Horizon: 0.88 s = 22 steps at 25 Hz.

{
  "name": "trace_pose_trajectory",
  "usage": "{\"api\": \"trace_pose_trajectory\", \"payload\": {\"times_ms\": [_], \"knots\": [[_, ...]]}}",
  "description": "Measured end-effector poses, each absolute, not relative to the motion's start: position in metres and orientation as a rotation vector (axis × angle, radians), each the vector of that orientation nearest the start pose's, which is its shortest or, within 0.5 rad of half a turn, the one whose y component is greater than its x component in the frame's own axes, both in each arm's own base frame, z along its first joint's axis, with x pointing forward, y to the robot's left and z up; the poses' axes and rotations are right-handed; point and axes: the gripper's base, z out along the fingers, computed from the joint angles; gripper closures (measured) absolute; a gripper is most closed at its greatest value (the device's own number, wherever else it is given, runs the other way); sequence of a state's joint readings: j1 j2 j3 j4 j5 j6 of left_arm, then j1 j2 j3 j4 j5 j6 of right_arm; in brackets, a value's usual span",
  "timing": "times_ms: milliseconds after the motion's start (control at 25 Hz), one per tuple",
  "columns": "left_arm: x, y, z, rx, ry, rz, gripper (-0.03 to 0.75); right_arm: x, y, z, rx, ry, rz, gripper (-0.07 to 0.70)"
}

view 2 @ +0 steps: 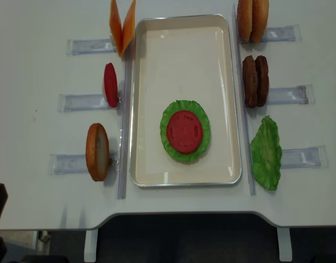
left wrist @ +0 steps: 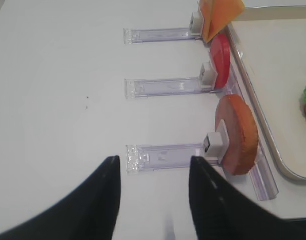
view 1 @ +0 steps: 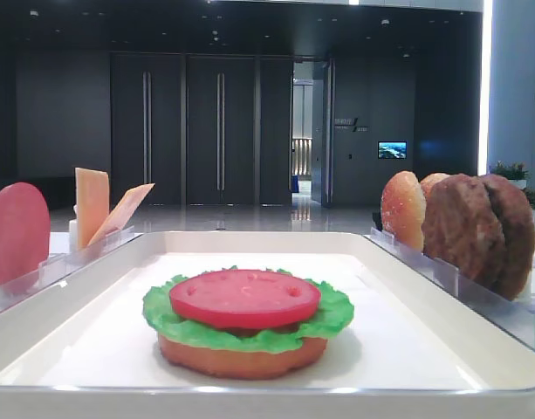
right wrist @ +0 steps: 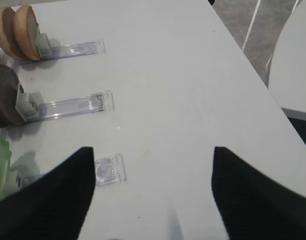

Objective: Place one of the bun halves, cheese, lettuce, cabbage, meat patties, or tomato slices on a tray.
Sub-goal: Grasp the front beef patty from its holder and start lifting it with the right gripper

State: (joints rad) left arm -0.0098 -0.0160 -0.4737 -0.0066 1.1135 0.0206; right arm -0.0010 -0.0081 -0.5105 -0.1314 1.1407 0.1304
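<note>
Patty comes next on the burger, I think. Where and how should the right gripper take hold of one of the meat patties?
Take the outer of the two meat patties. Both stand on edge in their rack, so come from above, one finger on each flat face, pinching the upper rim.

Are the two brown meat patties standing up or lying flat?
Standing up. The meat patties sit on edge, side by side, in a clear rack right of the tray, faces pointing sideways.
</note>
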Motion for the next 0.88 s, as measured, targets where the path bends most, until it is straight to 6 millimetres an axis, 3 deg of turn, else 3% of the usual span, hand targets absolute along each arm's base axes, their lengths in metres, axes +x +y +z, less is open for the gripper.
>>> {"api": "trace_pose_trajectory", "payload": {"times_ms": [880], "knots": [[-0.0067,-0.0005,0.2657,0.035,2.107,0.0,0.37,-0.0108,-0.0105,0.2751,0.15,2.084,-0.076,0.159]]}}
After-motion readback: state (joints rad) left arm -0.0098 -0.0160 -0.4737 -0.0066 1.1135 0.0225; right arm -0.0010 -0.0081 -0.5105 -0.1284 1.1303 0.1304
